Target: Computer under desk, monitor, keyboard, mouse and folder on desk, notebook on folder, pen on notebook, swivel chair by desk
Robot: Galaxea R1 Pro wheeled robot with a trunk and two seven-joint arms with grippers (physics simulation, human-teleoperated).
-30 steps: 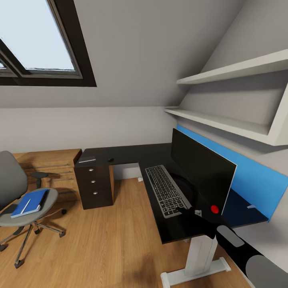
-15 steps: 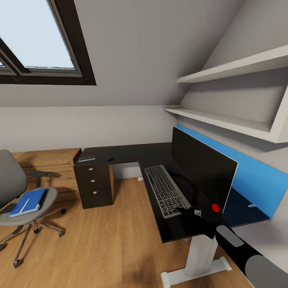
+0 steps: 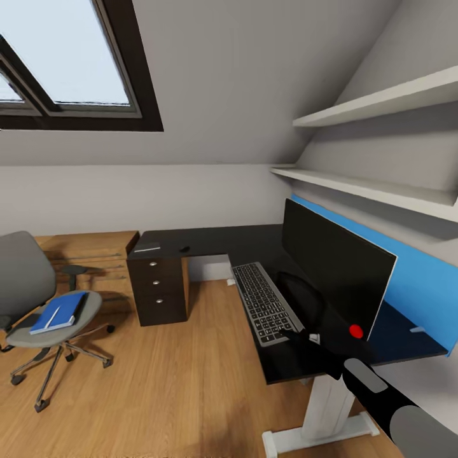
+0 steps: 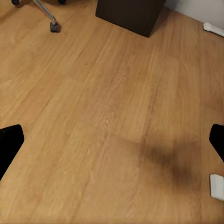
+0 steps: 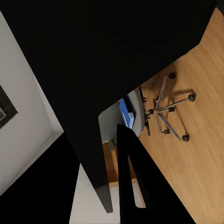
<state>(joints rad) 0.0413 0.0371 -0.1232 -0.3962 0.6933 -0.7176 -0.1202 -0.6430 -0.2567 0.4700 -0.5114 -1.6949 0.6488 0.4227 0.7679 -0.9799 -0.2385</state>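
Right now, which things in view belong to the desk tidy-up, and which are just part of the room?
Job:
desk
monitor
keyboard
mouse
folder, with the pen on it
swivel chair
right gripper, by the keyboard's near end

Room only:
wall shelves
skylight
wood cabinet

A long L-shaped black-topped counter point(image 3: 242, 245) fills the centre and right of the head view. On it, a wide flat black monitor point(image 3: 334, 267) stands at the right, with a flat dark rectangular keyboard point(image 3: 264, 302) just to its left. A small dark oval mouse point(image 3: 184, 249) and a thin grey notebook point(image 3: 147, 249) lie on the far wing, upper centre. At the left, well apart, a grey-upholstered swivel chair point(image 3: 38, 299) carries a flat blue folder point(image 3: 60, 312) with a thin white pen point(image 3: 53, 316) on top.
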